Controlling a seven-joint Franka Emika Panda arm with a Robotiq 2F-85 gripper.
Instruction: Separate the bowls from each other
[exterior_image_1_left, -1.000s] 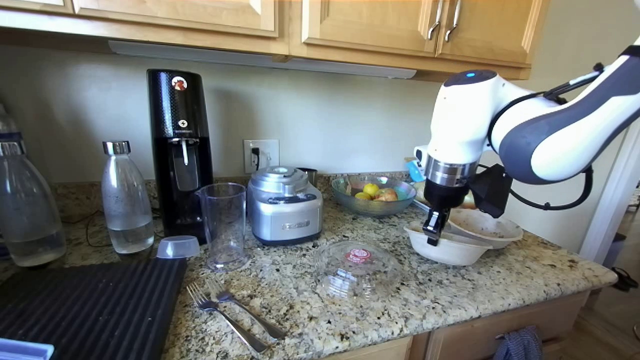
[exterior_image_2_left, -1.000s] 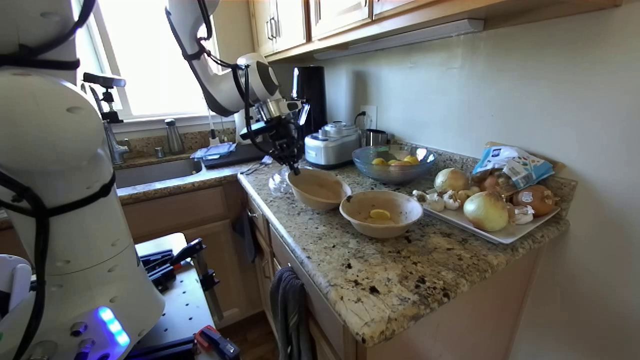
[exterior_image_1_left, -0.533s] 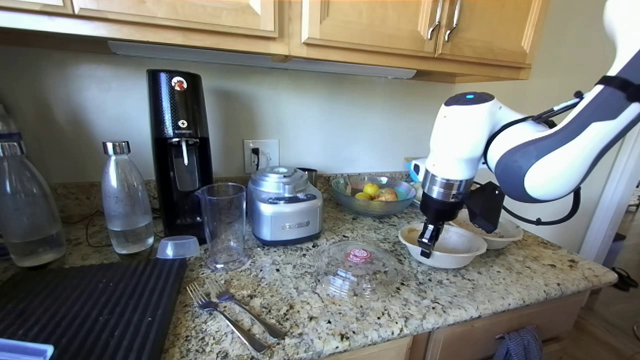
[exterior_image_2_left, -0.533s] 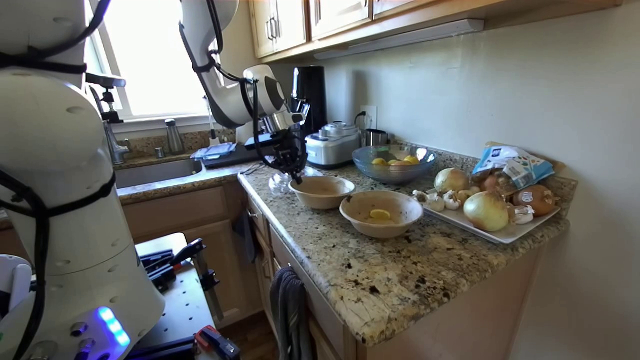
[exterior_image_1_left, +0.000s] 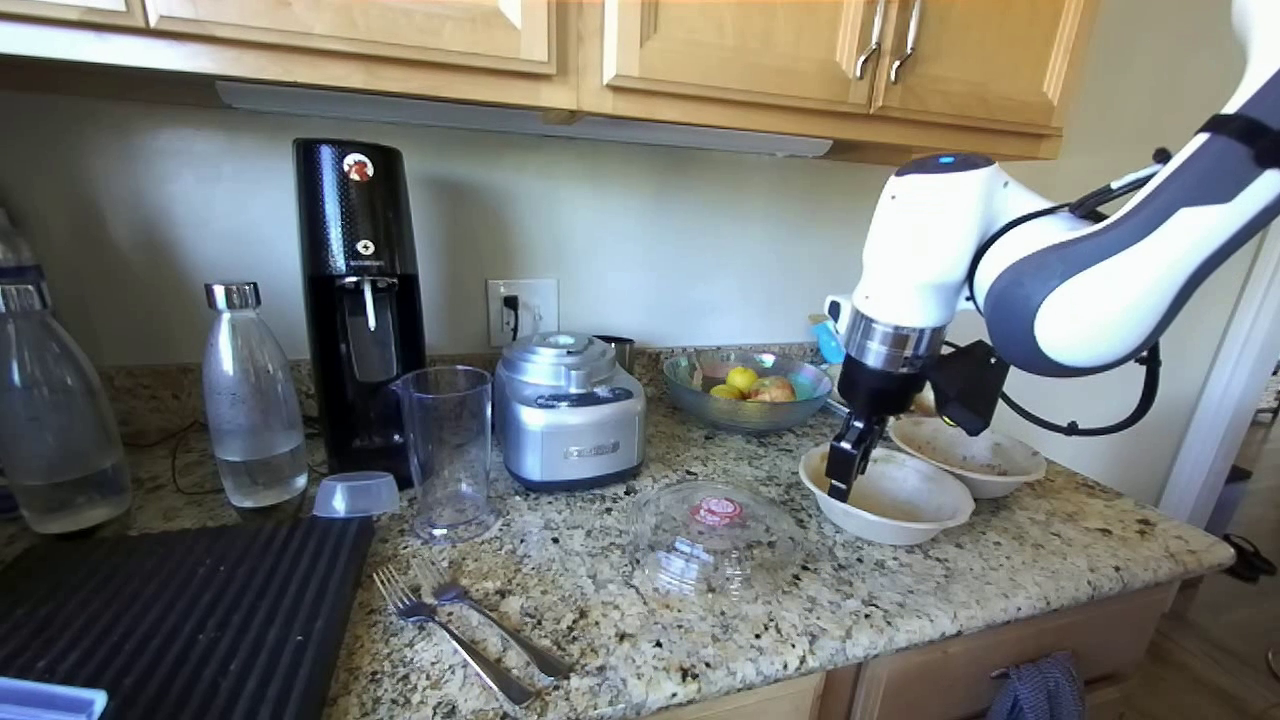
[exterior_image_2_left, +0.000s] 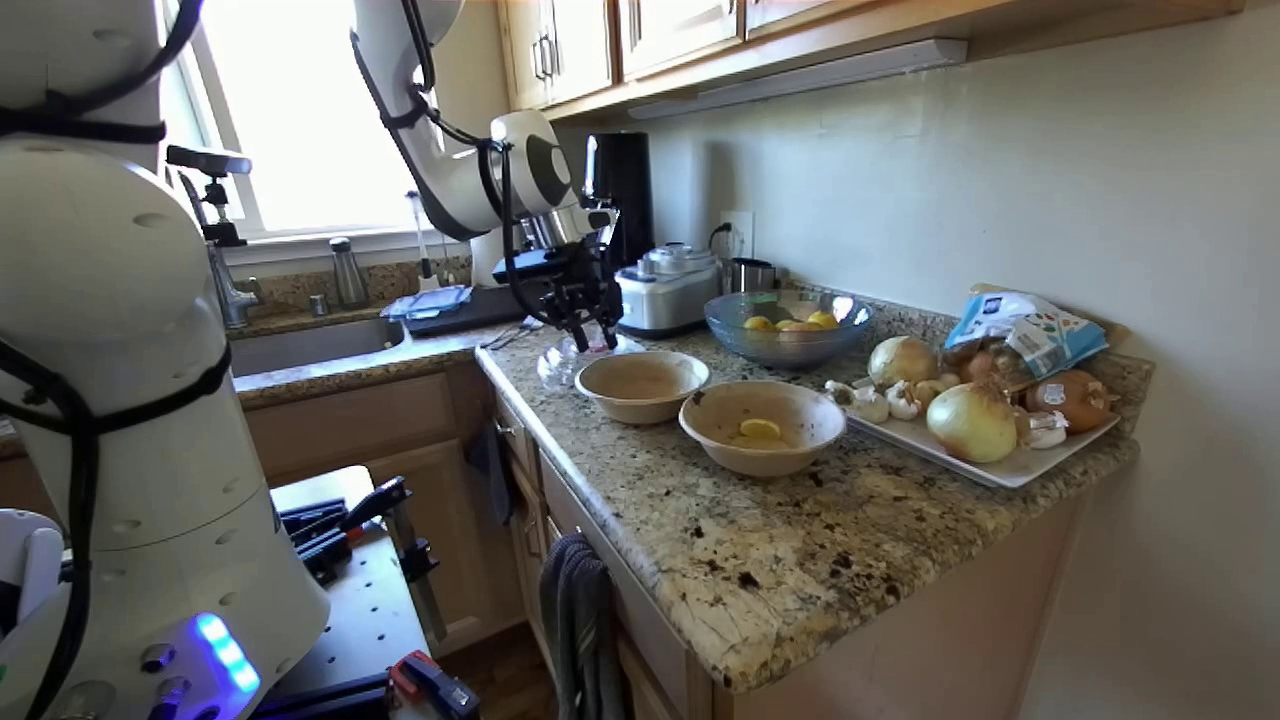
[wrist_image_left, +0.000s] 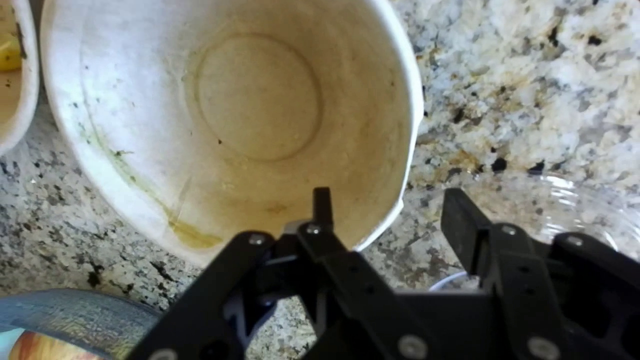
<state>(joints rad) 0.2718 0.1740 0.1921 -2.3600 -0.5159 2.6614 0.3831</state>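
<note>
Two pale, round, shallow bowls sit upright on the speckled counter. The stained bowl (exterior_image_1_left: 905, 525) is under my gripper (exterior_image_1_left: 842, 488); it fills much of the wrist view (wrist_image_left: 257, 100). The other bowl (exterior_image_2_left: 765, 460), with a lemon slice (exterior_image_2_left: 760, 429) in it, stands close beside it, rims nearly meeting; a narrow strip of counter separates them in the wrist view. My gripper (wrist_image_left: 387, 204) is open with nothing between its fingers. One finger (wrist_image_left: 322, 205) overlaps the stained bowl's inside in the wrist view, and the other lies outside the rim.
A clear plastic dome (exterior_image_1_left: 700, 550) lies beside the stained bowl. Behind are a glass fruit bowl (exterior_image_1_left: 720, 408) and a silver food processor (exterior_image_1_left: 575, 425). A white plate (exterior_image_2_left: 1000, 472) of onions and garlic stands past the lemon bowl. Two forks (exterior_image_1_left: 470, 640) lie farther along.
One second ago the gripper was shut on the stained bowl's rim, holding it tilted. The bowl came down flat. The jaws have since opened and the arm has risen slightly.
</note>
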